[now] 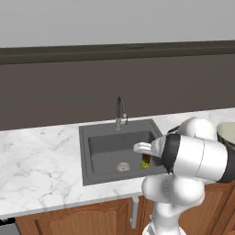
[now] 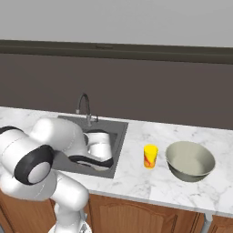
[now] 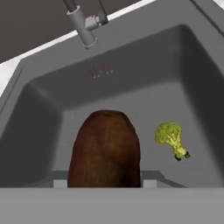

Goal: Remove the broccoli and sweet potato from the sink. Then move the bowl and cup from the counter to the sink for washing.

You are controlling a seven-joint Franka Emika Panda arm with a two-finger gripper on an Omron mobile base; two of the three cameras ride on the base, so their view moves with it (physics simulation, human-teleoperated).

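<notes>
The dark brown sweet potato [image 3: 105,153] looms close in the hand view, gripped between the jaws of my gripper [image 3: 105,183]. In the left base view my gripper [image 1: 146,157] hangs low over the right half of the sink [image 1: 105,147], with the sweet potato [image 1: 146,159] under the hand. The yellow-green broccoli [image 3: 170,136] lies on the sink floor [image 3: 131,87], to the right of the potato; the broccoli [image 1: 144,165] also peeks out just below the hand. On the counter [image 2: 136,177] right of the sink [image 2: 119,136] stand the yellow cup [image 2: 150,156] and the grey-green bowl [image 2: 189,160].
The chrome faucet [image 1: 120,110] rises at the back rim of the basin, and the round drain [image 1: 123,167] sits on its floor. My own arm [image 2: 68,141] bends over the basin's front. Bare marble [image 1: 41,160] stretches to the left of the sink.
</notes>
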